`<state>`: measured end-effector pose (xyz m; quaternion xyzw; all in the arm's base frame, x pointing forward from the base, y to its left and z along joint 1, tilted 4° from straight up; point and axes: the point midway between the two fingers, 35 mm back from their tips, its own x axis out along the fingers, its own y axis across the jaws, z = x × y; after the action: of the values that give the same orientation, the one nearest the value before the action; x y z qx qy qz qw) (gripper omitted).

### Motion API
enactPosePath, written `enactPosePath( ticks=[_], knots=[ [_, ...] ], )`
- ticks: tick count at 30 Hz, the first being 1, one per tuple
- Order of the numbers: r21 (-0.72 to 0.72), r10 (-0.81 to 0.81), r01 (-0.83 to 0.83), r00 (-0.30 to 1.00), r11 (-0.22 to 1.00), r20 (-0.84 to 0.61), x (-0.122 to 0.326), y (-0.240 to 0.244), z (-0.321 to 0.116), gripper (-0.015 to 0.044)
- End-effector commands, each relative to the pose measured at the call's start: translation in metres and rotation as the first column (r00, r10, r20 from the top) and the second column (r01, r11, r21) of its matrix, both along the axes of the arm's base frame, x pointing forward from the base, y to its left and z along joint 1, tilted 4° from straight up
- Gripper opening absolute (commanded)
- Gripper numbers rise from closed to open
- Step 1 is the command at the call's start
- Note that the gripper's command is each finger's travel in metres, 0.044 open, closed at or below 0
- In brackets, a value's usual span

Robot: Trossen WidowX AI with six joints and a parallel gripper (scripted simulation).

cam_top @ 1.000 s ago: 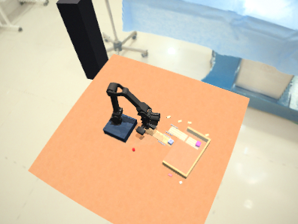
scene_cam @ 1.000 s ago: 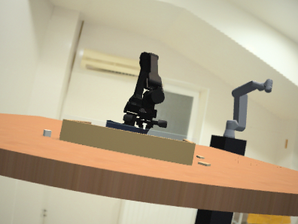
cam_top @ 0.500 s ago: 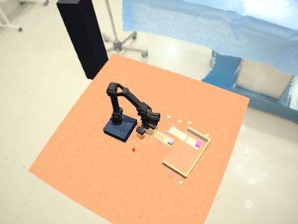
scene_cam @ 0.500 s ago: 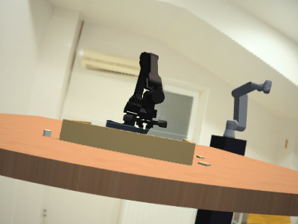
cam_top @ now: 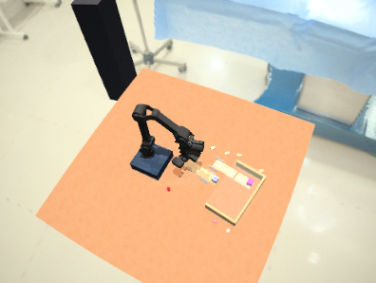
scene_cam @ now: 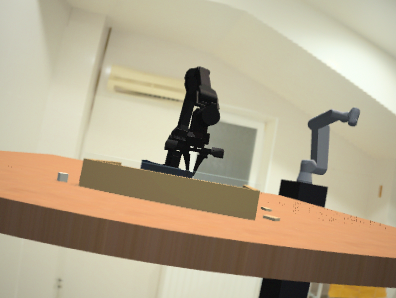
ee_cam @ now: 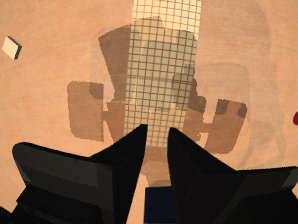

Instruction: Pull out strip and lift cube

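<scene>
A pale gridded strip [cam_top: 205, 174] [ee_cam: 142, 75] lies flat on the table, its near end just ahead of the fingertips in the wrist view. A light blue cube [cam_top: 215, 179] is at its far end; no label can be read. Beside it lie other pale strips [cam_top: 223, 167], with a crosswise gap showing, and a magenta cube [cam_top: 250, 181] at their far end. My gripper [ee_cam: 157, 132] [scene_cam: 191, 172] is slightly open, with nothing between its fingers, above the near end of the gridded strip. How high the tips are is hard to tell.
A low tan wall [cam_top: 249, 203] [scene_cam: 170, 194] bends around the far side of the strips. A red ball [cam_top: 168, 189] [ee_cam: 296, 118] lies to one side. Several small pale chips lie about, one [ee_cam: 11, 47] left in the wrist view. The dark blue base [cam_top: 152, 163] is behind the gripper.
</scene>
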<state>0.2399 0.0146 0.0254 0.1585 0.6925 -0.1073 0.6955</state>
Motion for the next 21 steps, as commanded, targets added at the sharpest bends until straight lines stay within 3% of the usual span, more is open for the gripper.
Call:
enactPosePath(
  ticks=[1, 12, 21],
  knots=[
    [0.003, -0.026, 0.026, 1.0, 1.0, -0.003, 0.014, -0.006, 0.002, 0.0157],
    [0.002, -0.026, 0.026, 1.0, 1.0, 0.0, 0.054, -0.023, 0.008, 0.044],
    [0.001, -0.026, 0.026, 1.0, 1.0, 0.003, 0.086, -0.036, 0.013, 0.044]
  ],
)
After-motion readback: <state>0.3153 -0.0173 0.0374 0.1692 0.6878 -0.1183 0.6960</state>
